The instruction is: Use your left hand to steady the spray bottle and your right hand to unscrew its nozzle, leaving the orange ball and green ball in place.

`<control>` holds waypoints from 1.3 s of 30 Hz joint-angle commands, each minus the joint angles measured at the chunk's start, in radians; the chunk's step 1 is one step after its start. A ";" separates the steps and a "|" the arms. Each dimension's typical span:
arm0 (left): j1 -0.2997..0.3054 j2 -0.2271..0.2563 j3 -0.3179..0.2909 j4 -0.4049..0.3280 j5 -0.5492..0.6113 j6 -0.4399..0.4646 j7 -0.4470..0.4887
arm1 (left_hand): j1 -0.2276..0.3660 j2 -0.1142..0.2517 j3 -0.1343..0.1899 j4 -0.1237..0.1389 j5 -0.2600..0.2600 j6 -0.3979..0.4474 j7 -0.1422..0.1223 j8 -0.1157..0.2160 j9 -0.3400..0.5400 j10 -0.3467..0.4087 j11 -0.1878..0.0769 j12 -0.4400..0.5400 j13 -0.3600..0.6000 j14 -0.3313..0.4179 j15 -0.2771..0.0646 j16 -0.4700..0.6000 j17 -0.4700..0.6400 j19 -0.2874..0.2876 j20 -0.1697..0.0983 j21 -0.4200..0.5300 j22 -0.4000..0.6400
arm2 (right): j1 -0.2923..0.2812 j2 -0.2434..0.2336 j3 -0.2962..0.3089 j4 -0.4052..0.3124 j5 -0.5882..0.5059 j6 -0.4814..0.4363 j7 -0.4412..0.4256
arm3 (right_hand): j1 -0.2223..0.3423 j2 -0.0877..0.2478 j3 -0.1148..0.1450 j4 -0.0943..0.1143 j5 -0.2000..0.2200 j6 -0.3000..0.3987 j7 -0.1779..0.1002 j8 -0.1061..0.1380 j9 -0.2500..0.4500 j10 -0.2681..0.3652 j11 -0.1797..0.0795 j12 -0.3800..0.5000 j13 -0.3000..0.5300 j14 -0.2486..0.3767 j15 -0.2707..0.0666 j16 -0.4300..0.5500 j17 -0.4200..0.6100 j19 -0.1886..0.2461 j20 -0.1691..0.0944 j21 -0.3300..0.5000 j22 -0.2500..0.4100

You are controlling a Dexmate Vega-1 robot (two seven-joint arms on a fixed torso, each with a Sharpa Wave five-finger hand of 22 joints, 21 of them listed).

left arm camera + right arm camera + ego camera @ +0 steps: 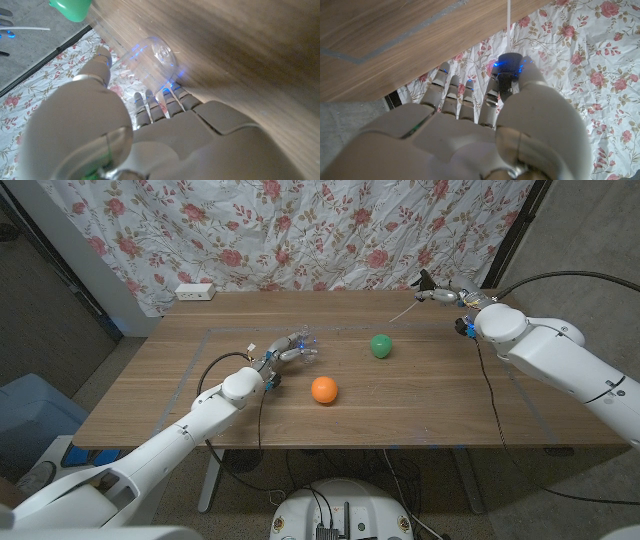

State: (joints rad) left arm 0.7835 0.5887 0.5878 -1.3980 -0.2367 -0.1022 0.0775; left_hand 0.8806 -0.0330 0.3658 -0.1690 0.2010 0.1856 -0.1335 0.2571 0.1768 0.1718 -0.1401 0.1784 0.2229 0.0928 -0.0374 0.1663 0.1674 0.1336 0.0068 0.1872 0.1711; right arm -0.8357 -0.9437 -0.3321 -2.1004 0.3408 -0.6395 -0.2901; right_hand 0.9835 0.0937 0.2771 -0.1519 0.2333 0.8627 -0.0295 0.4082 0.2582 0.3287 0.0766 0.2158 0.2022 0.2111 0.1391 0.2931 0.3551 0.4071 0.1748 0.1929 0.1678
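A clear plastic spray bottle (306,350) is on the table left of centre, being released by my left hand (284,354). In the left wrist view my fingers (159,102) are open beside the bottle (152,57), whose neck is bare. My right hand (447,296) is raised over the far right of the table and holds the dark nozzle (427,282), its thin white tube (403,312) hanging out toward the table. The tube (509,11) also shows past my curled right hand (470,130). The green ball (380,345) and orange ball (323,389) lie between the hands.
A white power strip (195,291) lies at the table's far left edge. A floral curtain (300,230) hangs behind the table. Pale lines mark a rectangle on the wooden table (450,400). The green ball (72,9) is to the right of the bottle.
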 commanded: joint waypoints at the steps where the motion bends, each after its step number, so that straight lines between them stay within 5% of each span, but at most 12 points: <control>1: 0.014 0.009 -0.008 -0.013 -0.020 0.008 -0.009 | 0.006 -0.015 -0.005 0.001 -0.002 -0.036 0.005 -0.029 -0.001 -0.053 0.015 -0.004 -0.017 -0.044 -0.041 0.001 0.002 -0.025 -0.007 -0.007 0.000 | -0.009 -0.005 0.008 -0.005 0.010 -0.004 -0.007 | 0.004 0.004 -0.001 -0.001 0.007 0.023 -0.025 0.008 0.004 0.010 0.004 -0.002 0.004 0.007 -0.001 0.004 0.004 0.001 -0.003 -0.001 0.002; 7: 0.024 0.022 -0.017 -0.025 -0.029 0.004 -0.014 | 0.003 -0.034 -0.018 0.003 -0.010 -0.109 0.010 -0.063 0.000 -0.118 0.031 -0.003 -0.032 -0.108 -0.027 0.001 0.002 -0.065 -0.018 -0.011 -0.001 | -0.013 -0.005 0.012 -0.009 0.015 -0.008 -0.012 | 0.003 0.005 -0.001 -0.001 0.007 0.023 -0.025 0.008 0.004 0.010 0.004 -0.003 0.004 0.007 -0.001 0.004 0.004 0.001 -0.003 -0.001 0.002; 22: 0.047 0.052 -0.041 -0.064 -0.062 -0.019 -0.045 | -0.060 -0.059 -0.057 0.025 -0.026 -0.177 0.050 -0.073 -0.001 -0.201 0.046 -0.001 -0.042 -0.191 0.000 0.003 0.003 -0.185 -0.063 -0.018 -0.003 | -0.040 -0.022 0.024 -0.007 0.012 0.025 -0.016 | 0.001 0.004 -0.002 -0.003 0.009 0.023 -0.027 0.009 0.004 0.011 0.004 -0.004 0.005 0.006 -0.001 0.004 0.006 0.000 -0.002 -0.002 0.002; 39: 0.082 0.085 -0.086 -0.107 -0.151 -0.051 -0.110 | -0.114 -0.052 -0.069 0.036 -0.026 -0.227 0.069 -0.078 -0.001 -0.264 0.068 -0.002 -0.044 -0.249 0.025 0.003 0.003 -0.259 -0.047 -0.018 -0.003 | -0.090 -0.018 0.036 0.082 -0.023 0.168 -0.020 | -0.003 -0.002 -0.004 -0.005 0.010 0.026 -0.030 0.010 0.002 0.014 -0.003 -0.004 0.005 0.012 -0.002 0.005 0.007 0.002 -0.005 -0.001 0.002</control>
State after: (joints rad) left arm 0.8383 0.6581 0.5351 -1.4854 -0.3277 -0.1237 0.0012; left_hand 0.7750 -0.0828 0.3007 -0.1343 0.1768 -0.0379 -0.0660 0.1771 0.1749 -0.0793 -0.0695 0.1773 0.1765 -0.1470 -0.0141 0.1664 0.1677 -0.1111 -0.0337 0.1677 0.1670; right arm -0.8957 -0.9693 -0.3066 -2.0753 0.3327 -0.5620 -0.3103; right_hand 0.9832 0.0934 0.2730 -0.1560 0.2366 0.8627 -0.0295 0.4144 0.2579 0.3396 0.0767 0.2158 0.2022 0.2109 0.1392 0.2931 0.3597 0.4070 0.1750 0.1929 0.1678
